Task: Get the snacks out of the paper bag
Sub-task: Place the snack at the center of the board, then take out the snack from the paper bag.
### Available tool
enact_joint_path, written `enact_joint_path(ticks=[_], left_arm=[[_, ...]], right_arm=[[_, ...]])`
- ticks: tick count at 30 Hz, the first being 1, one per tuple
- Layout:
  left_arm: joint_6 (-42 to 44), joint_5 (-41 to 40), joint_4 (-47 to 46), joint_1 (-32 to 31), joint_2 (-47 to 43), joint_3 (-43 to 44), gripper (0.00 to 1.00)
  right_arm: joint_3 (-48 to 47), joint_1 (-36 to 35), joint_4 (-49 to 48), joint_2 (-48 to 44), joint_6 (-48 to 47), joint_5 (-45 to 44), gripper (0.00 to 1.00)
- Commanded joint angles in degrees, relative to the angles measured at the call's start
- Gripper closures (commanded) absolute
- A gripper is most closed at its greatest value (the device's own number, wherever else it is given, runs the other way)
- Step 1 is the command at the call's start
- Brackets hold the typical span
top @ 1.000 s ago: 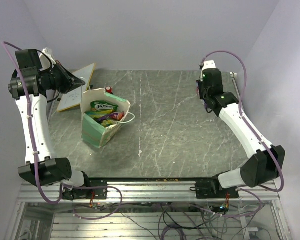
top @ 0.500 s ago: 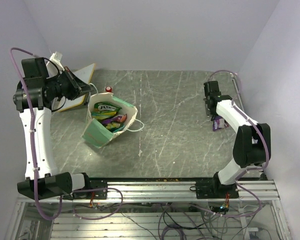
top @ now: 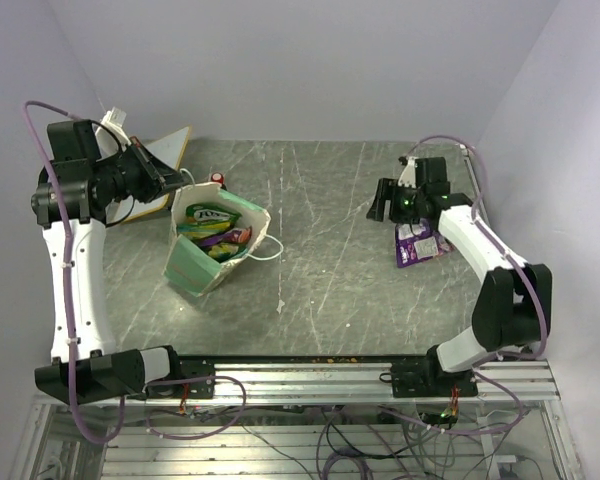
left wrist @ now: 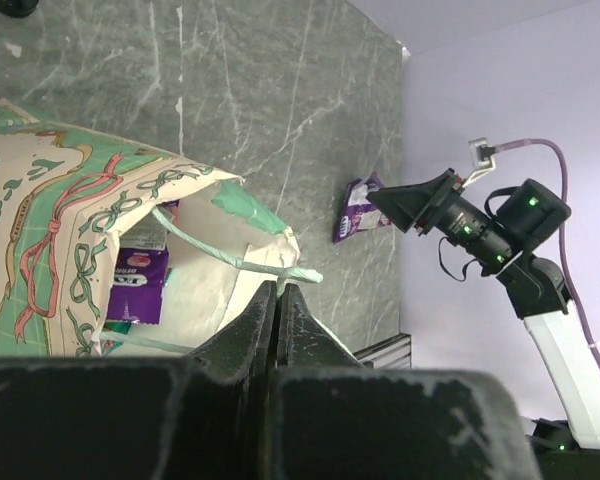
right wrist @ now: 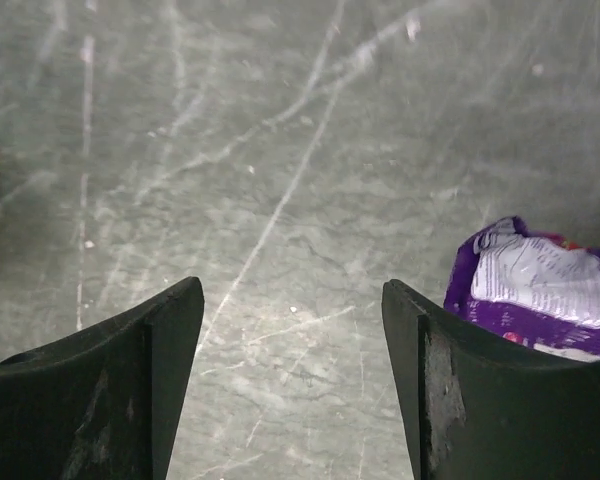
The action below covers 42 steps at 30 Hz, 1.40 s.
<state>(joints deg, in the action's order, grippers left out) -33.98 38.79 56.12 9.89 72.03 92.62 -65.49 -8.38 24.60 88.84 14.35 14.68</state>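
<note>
The mint-green and cream paper bag (top: 192, 268) leans open on the left of the table. My left gripper (top: 177, 187) is shut on its cord handle, the black jaws pressed together. Inside the bag lie snacks: a green packet (top: 208, 213), a purple one (left wrist: 135, 285) and a red-pink one (top: 239, 235). One purple snack packet (top: 417, 243) lies flat on the table at the right. My right gripper (top: 384, 207) hovers just left of it, open, with nothing between its fingers (right wrist: 175, 330). In the right wrist view that purple packet (right wrist: 540, 290) shows past the right finger.
A flat white board (top: 157, 172) leans at the back left behind the bag. A small red-capped bottle (top: 218, 179) stands just behind the bag. The table's right edge and the side wall run close to the purple packet.
My right gripper has opened and let go of the purple packet, which now lies on the table at the right; the gripper has swung left of it. The left gripper still holds the bag.
</note>
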Motion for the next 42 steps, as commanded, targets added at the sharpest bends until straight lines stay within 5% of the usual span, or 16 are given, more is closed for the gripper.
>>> enact_joint_path(ticks=[1, 14, 19, 24, 34, 42], left_arm=[[-2.4, 1.7, -7.2, -0.5, -3.4, -2.6, 0.93], [-9.1, 2.3, -16.6, -0.6, -7.8, -12.8, 0.93], [-9.0, 2.2, -15.3, -0.6, -7.4, -12.3, 0.93], [-9.5, 2.5, -15.2, -0.6, -7.0, -11.2, 0.93], [-6.7, 3.0, -12.0, -0.5, -4.3, -7.2, 0.93], [-8.3, 5.6, -14.7, -0.5, -5.3, -10.4, 0.93]], right_arm=[[-5.1, -0.9, 1.3, -2.2, -7.3, 3.2, 0.28], [-20.1, -24.5, -11.4, 3.8, -1.4, 12.8, 0.30], [-22.6, -31.1, -15.9, 5.0, -9.8, 14.1, 0.32], [-23.2, -37.7, -18.6, 5.7, -28.1, 17.8, 0.35], [-34.7, -45.9, -5.0, 17.2, -57.9, 15.5, 0.44], [-33.1, -47.5, -4.4, 20.0, -61.7, 6.1, 0.47]])
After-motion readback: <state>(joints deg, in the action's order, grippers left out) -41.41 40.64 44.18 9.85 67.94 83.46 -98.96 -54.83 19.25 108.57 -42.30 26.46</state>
